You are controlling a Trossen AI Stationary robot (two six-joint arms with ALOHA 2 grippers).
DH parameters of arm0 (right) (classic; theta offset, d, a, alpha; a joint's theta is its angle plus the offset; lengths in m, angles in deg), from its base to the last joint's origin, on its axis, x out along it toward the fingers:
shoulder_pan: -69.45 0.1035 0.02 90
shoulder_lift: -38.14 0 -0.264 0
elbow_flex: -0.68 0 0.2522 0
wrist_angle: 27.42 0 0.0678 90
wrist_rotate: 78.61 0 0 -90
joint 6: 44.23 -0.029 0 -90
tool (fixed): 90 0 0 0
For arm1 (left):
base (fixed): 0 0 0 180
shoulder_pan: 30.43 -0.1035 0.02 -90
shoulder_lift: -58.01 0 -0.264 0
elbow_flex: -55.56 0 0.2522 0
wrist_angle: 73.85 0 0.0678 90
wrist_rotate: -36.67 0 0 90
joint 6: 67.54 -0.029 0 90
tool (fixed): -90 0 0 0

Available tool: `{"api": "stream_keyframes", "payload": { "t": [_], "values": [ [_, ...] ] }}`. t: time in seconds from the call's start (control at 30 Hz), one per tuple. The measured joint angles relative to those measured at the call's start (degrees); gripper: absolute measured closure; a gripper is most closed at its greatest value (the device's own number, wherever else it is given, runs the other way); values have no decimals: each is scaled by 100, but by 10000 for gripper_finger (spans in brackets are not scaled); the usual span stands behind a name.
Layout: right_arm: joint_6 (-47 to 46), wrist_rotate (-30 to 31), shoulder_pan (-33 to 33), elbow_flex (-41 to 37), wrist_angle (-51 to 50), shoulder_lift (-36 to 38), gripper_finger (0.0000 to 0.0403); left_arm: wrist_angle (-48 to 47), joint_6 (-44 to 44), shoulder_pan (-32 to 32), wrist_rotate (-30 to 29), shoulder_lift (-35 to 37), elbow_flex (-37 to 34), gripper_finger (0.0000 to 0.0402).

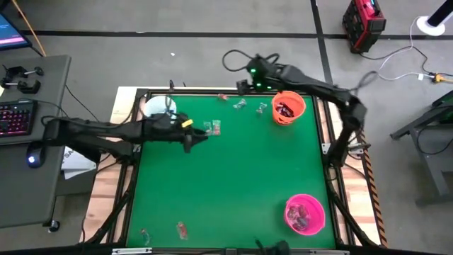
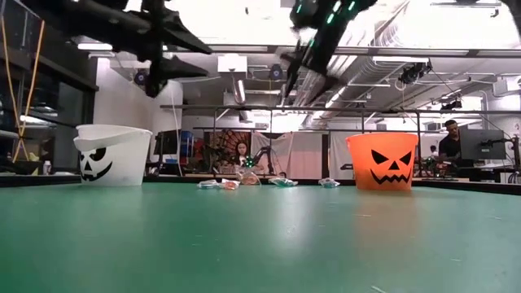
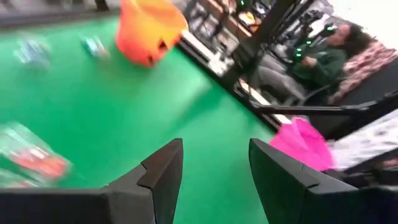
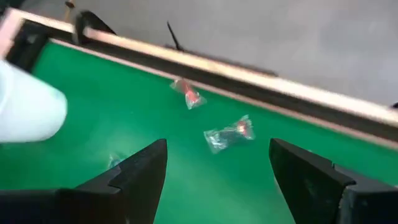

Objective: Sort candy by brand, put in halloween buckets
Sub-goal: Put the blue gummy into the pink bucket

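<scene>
A green table [image 1: 233, 184] holds three buckets, and the orange bucket [image 1: 288, 107] serves as the landmark. The white bucket [image 1: 157, 106] is partly hidden under the left arm, across the table from the orange one along the same far edge. The pink bucket [image 1: 305, 214] sits well apart at the near edge on the orange bucket's side, with wrapped sweets in it too small to tell apart. The orange bucket holds dark wrappers. Loose candy [image 1: 242, 103] lies just beside the orange bucket toward the white one, and two more pieces [image 1: 182, 229] lie at the near edge, far from it. The left gripper [image 1: 199, 133] hangs above the table between the white and orange buckets, fingers [image 3: 163, 177] parted and empty. The right gripper [image 1: 241, 86] hovers near the orange bucket over clear wrappers [image 4: 227, 134], fingers [image 4: 146, 168] spread wide, holding nothing.
</scene>
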Motion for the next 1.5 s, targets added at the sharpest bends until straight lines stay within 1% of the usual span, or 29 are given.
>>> {"api": "stream_keyframes", "payload": {
  "t": [0.07, 0.13, 0.3, 0.37, 0.47, 0.63, 0.8, 0.93, 1.1, 1.37, 1.43, 1.5],
  "values": [
    [-270, -258, -85, 0, 190, -440, 128, -53, -547, -39, -165, 234, -2, 230],
    [-638, -489, -143, 0, 389, -840, 128, -44, -1056, -83, -187, 379, -2, 230],
    [-1774, -900, -198, 0, 648, -1663, 128, -59, -1887, -113, -199, 468, -2, 230],
    [-2232, -1028, -197, 0, 678, -1891, 128, -78, -2218, -113, -198, 459, -2, 230],
    [-2839, -1061, -194, 0, 839, -2083, 130, -110, -2486, -113, -177, 437, -2, 230],
    [-3576, -859, -196, 0, 889, -2146, 152, -103, -2625, -230, -163, 441, -2, 230],
    [-3942, -923, -329, 2, 606, -2146, 186, -149, -2706, -455, -146, 441, -2, 230],
    [-4225, -896, -443, 2, 641, -2146, 207, -184, -2906, -615, -134, 441, -2, 230],
    [-4405, -953, -558, 2, 709, -2183, 214, -362, -2971, -758, -134, 441, -2, 230],
    [-4744, -1558, -592, 22, 1188, -2580, 215, -619, -2971, -874, -134, 441, -2, 230],
    [-4750, -1489, -578, 25, 1160, -2601, 216, -647, -2952, -878, -134, 441, -2, 230],
    [-4611, -1432, -568, 24, 1159, -2591, 228, -663, -2918, -880, -131, 441, -2, 230]
  ]
}}
